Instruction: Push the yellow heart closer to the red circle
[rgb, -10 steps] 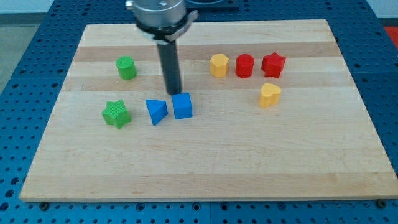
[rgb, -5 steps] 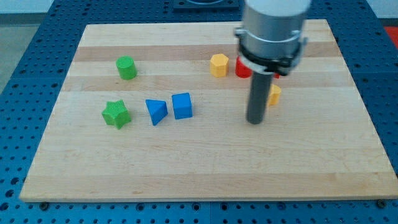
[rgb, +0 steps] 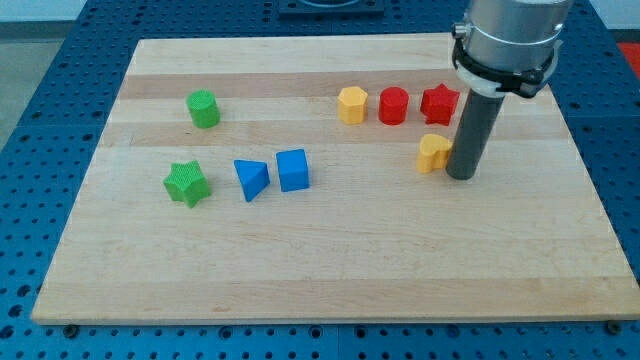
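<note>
The yellow heart (rgb: 432, 153) lies on the wooden board at the view's right, below and right of the red circle (rgb: 394, 105). My tip (rgb: 461, 176) stands just to the right of the yellow heart, at its lower right edge, touching or nearly touching it; the rod hides the heart's right side. The red circle sits in a row between a yellow hexagon (rgb: 352, 104) and a red star (rgb: 440, 103).
A green cylinder (rgb: 204, 108) and a green star (rgb: 186, 184) lie at the view's left. A blue triangle (rgb: 251, 179) and a blue cube (rgb: 293, 170) sit side by side left of centre. The board's right edge (rgb: 585, 180) is well to the right of the rod.
My tip has swept from beside the blue cube across to the right, past the yellow heart, and now stands at the heart's right side. The blocks have not visibly moved.
</note>
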